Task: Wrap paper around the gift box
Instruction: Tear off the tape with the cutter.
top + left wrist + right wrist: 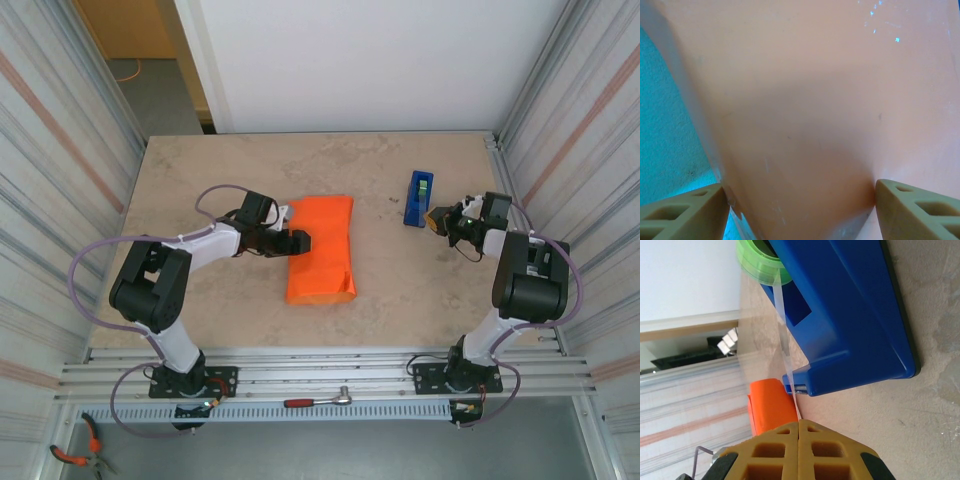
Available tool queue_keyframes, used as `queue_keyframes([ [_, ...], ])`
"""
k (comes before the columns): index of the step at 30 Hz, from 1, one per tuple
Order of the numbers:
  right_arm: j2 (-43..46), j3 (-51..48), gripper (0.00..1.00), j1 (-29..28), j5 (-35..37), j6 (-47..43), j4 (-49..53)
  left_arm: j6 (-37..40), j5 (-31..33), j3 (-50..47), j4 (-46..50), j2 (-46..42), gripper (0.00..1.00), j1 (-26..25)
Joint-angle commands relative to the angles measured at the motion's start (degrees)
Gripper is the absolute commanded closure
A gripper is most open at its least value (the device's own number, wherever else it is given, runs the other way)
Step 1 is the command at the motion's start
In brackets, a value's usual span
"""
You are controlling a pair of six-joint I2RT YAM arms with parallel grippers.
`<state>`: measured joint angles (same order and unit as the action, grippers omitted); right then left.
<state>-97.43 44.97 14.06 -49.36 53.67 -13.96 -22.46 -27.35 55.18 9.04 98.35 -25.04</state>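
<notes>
**Tape pinched on the right, paper between my left fingers**

My right gripper (437,220) sits just beside the near end of the blue dispenser (419,197). In the right wrist view the gripper (798,424) is clenched, both pads pressed flat together on a clear strip of tape (785,340). The strip runs taut from the green roll (759,259) past the dispenser's cutter end (802,385) and into my pads. The dispenser (850,315) stands on the beige table (200,180).

The orange paper (321,250) lies well to the left of the dispenser, folded into an oblong bundle, its long side running away from my bases. I cannot tell the box from the paper over it.

My left gripper (298,242) is at the side of the bundle farthest from the dispenser, touching its edge. In the left wrist view this gripper (800,212) is spread wide, a fingertip (682,215) at each lower corner, and the paper (805,100) spans the whole gap between them. It is released, not clamped.
</notes>
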Motion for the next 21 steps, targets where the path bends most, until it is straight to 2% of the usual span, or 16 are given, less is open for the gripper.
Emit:
queue_keyframes([
  [1,0.2,-0.9,1.00,-0.1,-1.9,1.2,-0.2,2.6,5.7,-1.3,5.9,2.6,0.26,-1.3],
  [21,1.5,-3.9,1.00,-1.8,-2.0,1.3,-1.3,2.6,5.8,-1.3,6.0,2.5,0.26,-1.3],
])
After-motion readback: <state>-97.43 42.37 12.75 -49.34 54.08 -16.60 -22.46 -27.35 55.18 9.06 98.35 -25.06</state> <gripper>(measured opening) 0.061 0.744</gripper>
